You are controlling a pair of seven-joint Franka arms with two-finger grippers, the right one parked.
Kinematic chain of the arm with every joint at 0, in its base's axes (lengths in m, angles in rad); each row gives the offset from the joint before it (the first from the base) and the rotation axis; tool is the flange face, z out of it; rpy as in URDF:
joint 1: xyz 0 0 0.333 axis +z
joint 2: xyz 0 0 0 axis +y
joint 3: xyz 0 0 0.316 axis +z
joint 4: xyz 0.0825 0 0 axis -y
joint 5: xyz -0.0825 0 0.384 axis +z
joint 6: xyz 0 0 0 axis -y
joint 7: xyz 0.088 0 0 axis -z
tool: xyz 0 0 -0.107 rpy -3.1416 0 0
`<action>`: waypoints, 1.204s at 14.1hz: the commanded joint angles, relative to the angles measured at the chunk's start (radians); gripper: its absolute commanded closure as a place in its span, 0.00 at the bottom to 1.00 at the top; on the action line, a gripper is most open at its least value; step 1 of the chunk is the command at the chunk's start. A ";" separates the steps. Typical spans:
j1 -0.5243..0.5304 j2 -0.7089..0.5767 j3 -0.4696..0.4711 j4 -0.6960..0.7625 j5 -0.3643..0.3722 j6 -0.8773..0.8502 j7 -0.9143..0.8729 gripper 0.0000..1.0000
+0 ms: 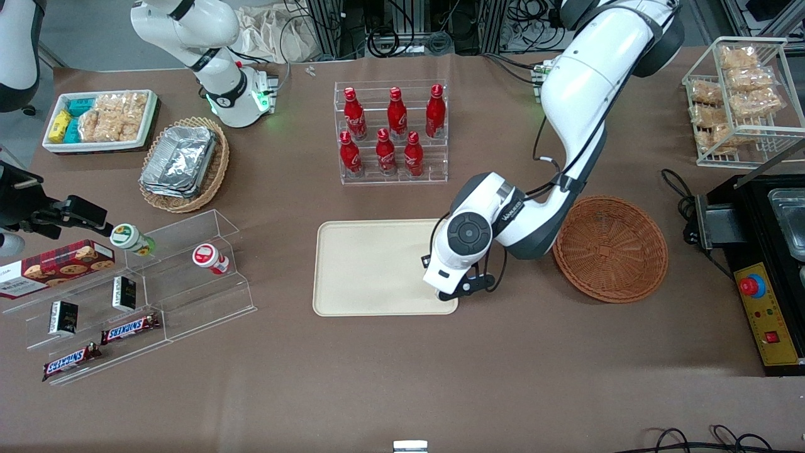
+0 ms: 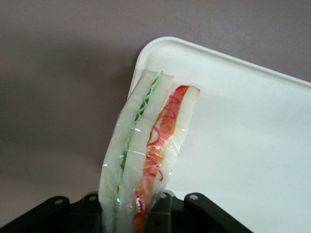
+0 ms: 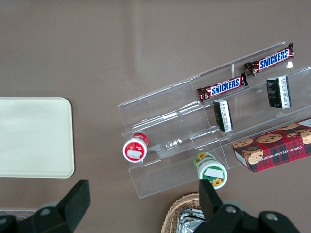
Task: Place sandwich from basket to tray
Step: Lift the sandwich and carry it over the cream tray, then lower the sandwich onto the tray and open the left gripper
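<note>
My left gripper [image 2: 138, 213] is shut on the sandwich [image 2: 150, 145], a wrapped wedge of white bread with green and red-orange filling that stands upright between the jaws. It hangs over a corner of the beige tray [image 2: 243, 145]. In the front view the gripper [image 1: 454, 288] is above the tray [image 1: 371, 264] at the corner nearest the camera on the basket's side, and the wrist hides the sandwich. The round reddish-brown basket [image 1: 610, 248] lies beside the tray toward the working arm's end, with nothing in it.
A rack of red bottles [image 1: 391, 132] stands farther from the camera than the tray. An acrylic shelf [image 1: 144, 289] with snacks and a tan basket of foil containers [image 1: 183, 165] lie toward the parked arm's end. A black control box [image 1: 764, 302] is next to the basket.
</note>
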 commanded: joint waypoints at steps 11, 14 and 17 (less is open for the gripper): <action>-0.054 0.087 0.006 0.038 0.091 0.073 -0.018 0.00; -0.043 0.056 0.008 0.040 0.091 0.065 -0.022 0.00; -0.028 -0.002 0.011 0.041 0.091 0.009 -0.022 0.00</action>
